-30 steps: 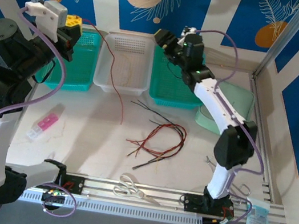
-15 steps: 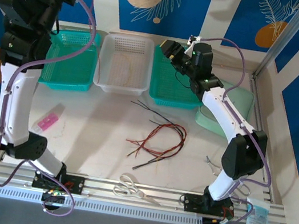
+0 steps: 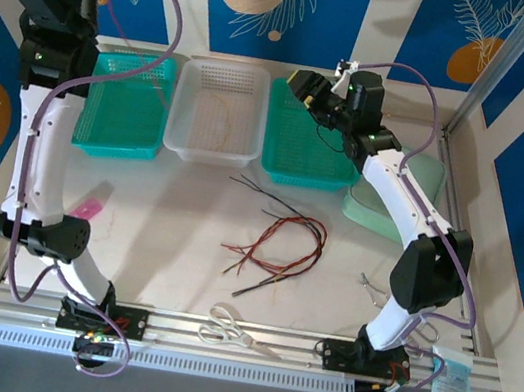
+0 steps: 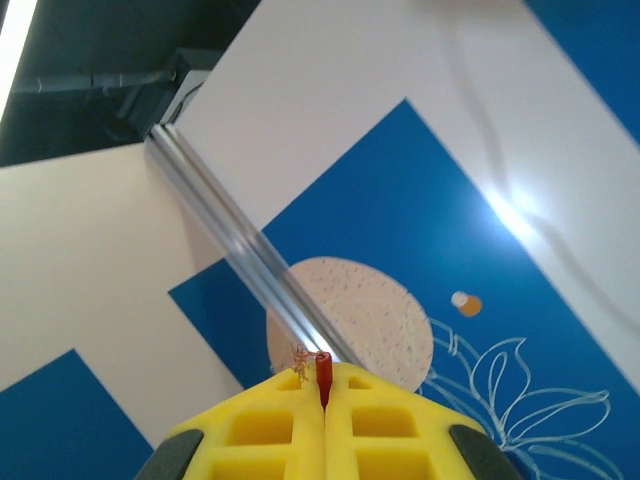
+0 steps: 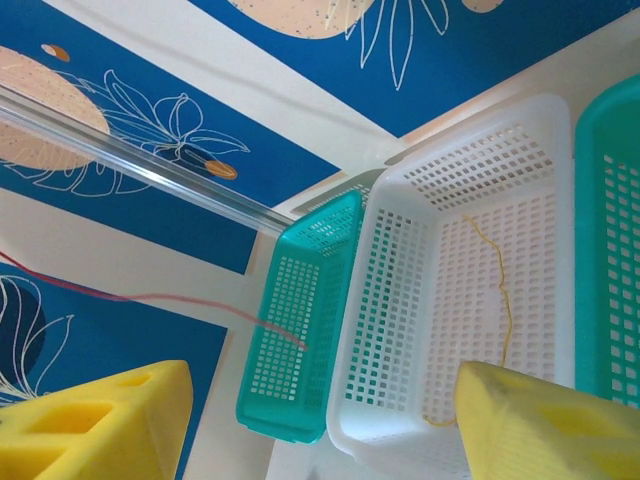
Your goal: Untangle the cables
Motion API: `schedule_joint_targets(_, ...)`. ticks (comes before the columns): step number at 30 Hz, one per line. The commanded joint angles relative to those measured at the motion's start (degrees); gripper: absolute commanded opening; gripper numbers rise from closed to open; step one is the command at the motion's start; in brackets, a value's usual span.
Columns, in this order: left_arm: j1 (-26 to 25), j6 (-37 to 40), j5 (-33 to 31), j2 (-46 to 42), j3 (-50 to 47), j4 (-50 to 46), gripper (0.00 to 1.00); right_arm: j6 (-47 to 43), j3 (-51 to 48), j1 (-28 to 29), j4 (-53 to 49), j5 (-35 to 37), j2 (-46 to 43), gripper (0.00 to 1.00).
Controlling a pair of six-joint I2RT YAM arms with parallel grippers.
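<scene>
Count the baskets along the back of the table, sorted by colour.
Teal baskets: 2
White baskets: 1
Total: 3

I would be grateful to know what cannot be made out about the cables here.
1. Red cable: left wrist view shows just its tip; the shut left gripper hides the rest.
2. Right wrist view: that cable runs off the left edge.
3. Cable pile: top view, too small to count wires or crossings.
4. Yellowish wire in the white basket: right wrist view, near end lost behind a finger of the right gripper.
</scene>
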Motion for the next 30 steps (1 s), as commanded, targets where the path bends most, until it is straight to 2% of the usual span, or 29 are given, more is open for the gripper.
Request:
schedule_joint_targets(1, 1.6, 0.4, -1.8, -0.8, -3.9, 2.4, 0.0, -0.5, 2.1, -0.3, -0.6, -2.3, 1.4, 0.7)
schedule_joint_targets(10, 1.9, -4.4, -2.9, -4.1, -23.0, 3.8, 0.0, -0.6, 1.6, 0.8, -0.9, -3.6, 1.0, 0.7)
schedule_joint_targets(13, 1.9, -6.8, -1.0, -4.9, -28.0, 4.9, 0.0, -0.8, 0.7, 0.7, -1.2, -3.6, 0.2, 0.7)
schedule_joint_targets(23, 1.8, -13.4, 0.5, -4.3, -39.4, 7.4, 0.0, -0.7, -1.9, 0.1, -1.4, -4.3, -0.9, 0.7)
schedule_joint_targets(27, 1.7, -17.1, -1.4, -3.2, -41.8, 6.9, 0.0, -0.9, -2.8, -0.4, -1.9, -4.4, -1.6, 0.7)
schedule_joint_targets(30, 1.7, -23.7, -4.4, -2.5, -44.4, 7.5, 0.0, -1.0, -3.5, -0.8, -1.8, -4.5, -2.2, 0.7)
